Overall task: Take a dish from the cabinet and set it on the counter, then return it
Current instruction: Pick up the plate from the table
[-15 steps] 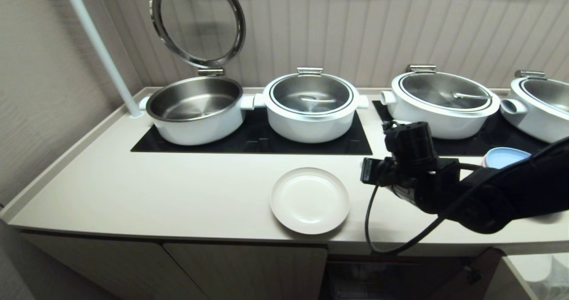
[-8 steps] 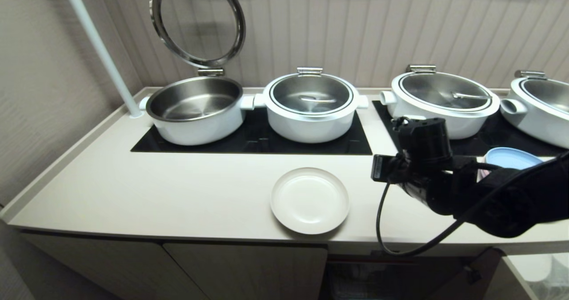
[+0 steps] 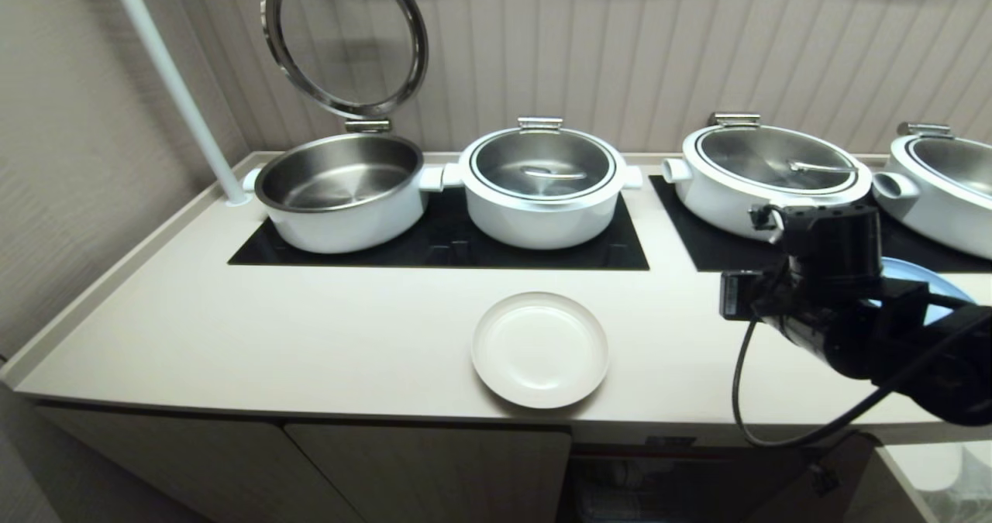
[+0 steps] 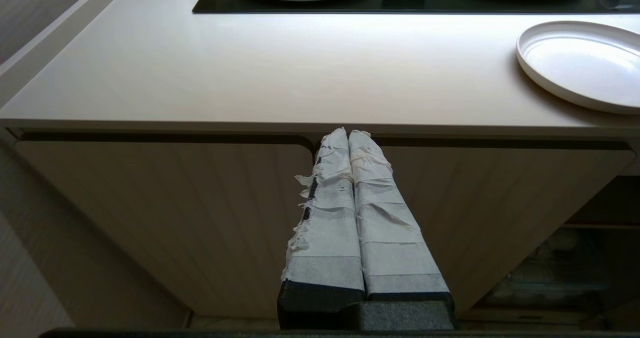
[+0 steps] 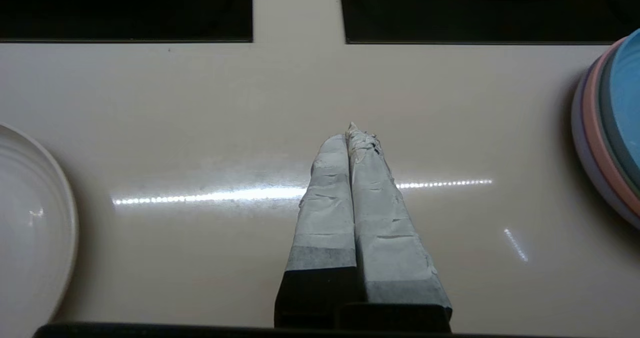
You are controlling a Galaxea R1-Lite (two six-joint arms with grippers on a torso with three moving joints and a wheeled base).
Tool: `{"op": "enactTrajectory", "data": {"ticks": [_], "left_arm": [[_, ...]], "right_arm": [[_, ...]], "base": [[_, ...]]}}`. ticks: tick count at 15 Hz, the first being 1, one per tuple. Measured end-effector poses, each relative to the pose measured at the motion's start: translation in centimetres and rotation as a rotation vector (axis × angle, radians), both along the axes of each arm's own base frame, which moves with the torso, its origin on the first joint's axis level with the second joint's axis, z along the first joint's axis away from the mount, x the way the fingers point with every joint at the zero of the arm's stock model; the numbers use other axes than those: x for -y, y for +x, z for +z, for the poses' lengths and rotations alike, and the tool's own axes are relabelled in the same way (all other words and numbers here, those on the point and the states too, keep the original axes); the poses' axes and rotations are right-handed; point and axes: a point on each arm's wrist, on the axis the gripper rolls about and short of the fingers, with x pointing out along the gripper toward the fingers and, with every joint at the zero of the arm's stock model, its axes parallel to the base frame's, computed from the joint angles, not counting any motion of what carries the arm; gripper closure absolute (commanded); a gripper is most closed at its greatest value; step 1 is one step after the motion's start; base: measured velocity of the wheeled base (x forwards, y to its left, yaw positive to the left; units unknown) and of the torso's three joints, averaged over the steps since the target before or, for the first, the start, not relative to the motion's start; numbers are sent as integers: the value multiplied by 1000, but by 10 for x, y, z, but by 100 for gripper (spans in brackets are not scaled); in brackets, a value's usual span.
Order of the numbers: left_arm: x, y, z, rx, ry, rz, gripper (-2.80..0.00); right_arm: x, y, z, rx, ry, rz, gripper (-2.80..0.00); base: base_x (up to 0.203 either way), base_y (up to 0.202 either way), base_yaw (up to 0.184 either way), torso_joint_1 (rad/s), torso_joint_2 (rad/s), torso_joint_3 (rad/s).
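The dish [image 3: 540, 349], a plain cream-white plate, lies flat on the counter [image 3: 310, 329] near its front edge, with nothing touching it. My right gripper [image 5: 350, 133] is shut and empty. It hovers over bare counter between the dish [image 5: 30, 218] and a pastel plate stack [image 5: 610, 122]. In the head view only the right wrist [image 3: 821, 283] shows, well right of the dish. My left gripper [image 4: 348, 133] is shut and empty, parked low in front of the cabinet doors [image 4: 150, 218], left of the dish [image 4: 580, 62].
Several white pots stand on black glass panels [image 3: 465, 248] at the back; the leftmost pot [image 3: 341, 190] has its lid raised. The pastel plate stack [image 3: 922, 275] sits behind my right wrist. A white pole [image 3: 170, 81] rises at back left. A dark open compartment [image 3: 659, 484] lies under the counter.
My right arm has drawn away to the right, from close beside the dish to near the pastel plate stack. The dish has stayed where it was.
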Motion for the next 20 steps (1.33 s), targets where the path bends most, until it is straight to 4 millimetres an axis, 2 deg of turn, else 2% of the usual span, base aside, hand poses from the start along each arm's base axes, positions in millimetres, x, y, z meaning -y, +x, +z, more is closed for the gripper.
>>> {"op": "enactTrajectory", "data": {"ticks": [4,8,11,17,20], "left_arm": [[0,0,0,0,0,0,0],[0,0,0,0,0,0,0],[0,0,0,0,0,0,0],[0,0,0,0,0,0,0],[0,0,0,0,0,0,0]], "right_arm": [[40,-23,-5,16,-46,-70,0],[73,-67,-13,-20,-43,-115,0],[90,-107,-16,-20,-49,-91,0],[95,-187,-31,57,-38,40,0],[94,-219,-42,58,-35,71,0]], "base": [[0,0,0,0,0,0],[0,0,0,0,0,0],[0,0,0,0,0,0],[0,0,0,0,0,0],[0,0,0,0,0,0]]}}
